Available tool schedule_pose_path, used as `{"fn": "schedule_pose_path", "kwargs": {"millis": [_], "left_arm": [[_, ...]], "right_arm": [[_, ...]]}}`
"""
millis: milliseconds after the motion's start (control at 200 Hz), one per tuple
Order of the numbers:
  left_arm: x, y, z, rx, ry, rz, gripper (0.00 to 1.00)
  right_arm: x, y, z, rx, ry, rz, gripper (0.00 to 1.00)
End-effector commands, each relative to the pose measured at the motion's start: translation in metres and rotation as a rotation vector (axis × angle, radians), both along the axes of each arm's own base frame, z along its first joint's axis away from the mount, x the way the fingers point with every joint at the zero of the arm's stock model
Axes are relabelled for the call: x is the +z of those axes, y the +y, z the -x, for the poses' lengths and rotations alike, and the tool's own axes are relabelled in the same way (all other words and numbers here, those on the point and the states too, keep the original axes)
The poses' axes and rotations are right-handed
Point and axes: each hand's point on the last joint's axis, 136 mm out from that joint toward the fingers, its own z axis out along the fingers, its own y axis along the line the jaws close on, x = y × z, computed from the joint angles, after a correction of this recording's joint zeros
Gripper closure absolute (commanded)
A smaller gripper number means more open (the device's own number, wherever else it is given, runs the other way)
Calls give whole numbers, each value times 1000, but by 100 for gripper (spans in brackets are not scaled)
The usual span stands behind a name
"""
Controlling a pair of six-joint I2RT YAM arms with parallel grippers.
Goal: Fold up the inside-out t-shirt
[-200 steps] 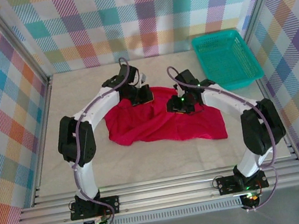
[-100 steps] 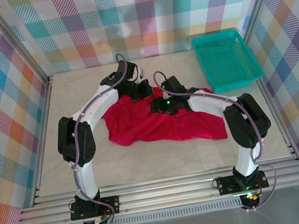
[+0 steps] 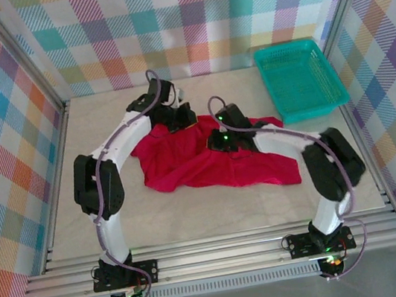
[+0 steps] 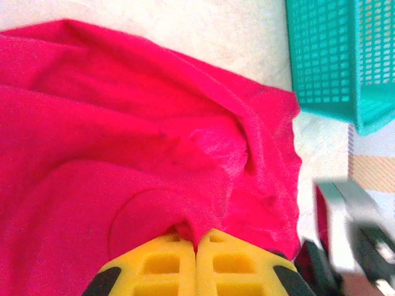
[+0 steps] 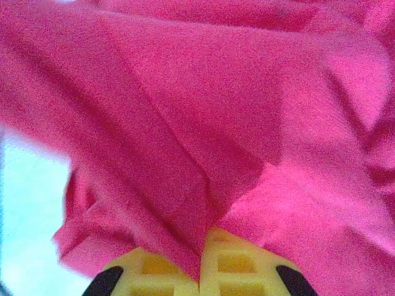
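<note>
The red inside-out t-shirt [image 3: 208,163] lies crumpled across the middle of the table. My left gripper [image 3: 176,117] sits at the shirt's far left edge, shut on a pinch of red cloth [image 4: 185,231] that rises between its yellow fingers [image 4: 154,265]. My right gripper [image 3: 221,142] is held above the shirt's middle, its yellow fingers [image 5: 237,268] shut on a fold of the same cloth [image 5: 203,203]. Red fabric [image 5: 185,92] drapes taut from that pinch. The shirt's neck tag is hidden.
A teal plastic basket [image 3: 298,77] stands at the far right of the table, its mesh corner [image 4: 333,55] close beside the shirt's edge. Plaid walls enclose the table on three sides. Bare tabletop [image 3: 216,213] lies in front of the shirt.
My right gripper moved left across the shirt toward the left gripper and closed on a fold. The left gripper shifted slightly back and left, pulling the shirt's edge.
</note>
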Motion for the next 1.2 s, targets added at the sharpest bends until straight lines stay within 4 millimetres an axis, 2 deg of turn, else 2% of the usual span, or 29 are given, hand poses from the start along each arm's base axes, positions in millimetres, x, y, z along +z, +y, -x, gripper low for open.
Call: {"fn": "schedule_pose_path", "kwargs": {"millis": [0,100,190,345,385,435,505,645,715,770,830,895,1035,1075,1195], "left_arm": [[19,20,-27,53,-40,44,100],[7,21,-37,58,-14,53,100],[-6,19,-39,55,5,52,97],[-12,23,-26,39,-12,47,59],[-9,25,-19,26,-30,46,55],[-7,26,-6,0,-49,65,55],[-6,23,15,-53,-54,113,60],[-9,6,67,-193,-39,182,71],[-18,-5,90,-255,-23,172,72],[-26,-12,100,-278,-15,161,67],[-37,-17,106,-288,-1,162,61],[-42,-23,103,-285,-15,168,56],[-58,-33,100,-284,19,151,52],[-65,-31,97,-269,25,129,48],[-79,-29,87,-233,33,91,48]], "right_arm": [[17,-6,46,137,-5,-86,100],[17,-13,68,163,-25,-141,100],[15,-16,74,151,-38,-180,100],[-3,-17,72,136,0,-187,100],[-9,-18,70,127,18,-194,100],[-16,-22,68,105,36,-210,100],[-19,-25,65,86,45,-239,100],[-13,-22,62,95,30,-265,100],[-9,-20,59,97,22,-277,100],[-7,-20,57,96,18,-280,100],[-8,-20,57,97,22,-277,100],[-8,-21,57,95,23,-277,100],[-5,-22,57,92,17,-276,100],[-3,-23,56,92,14,-278,100],[0,-22,56,93,8,-281,100]]}}
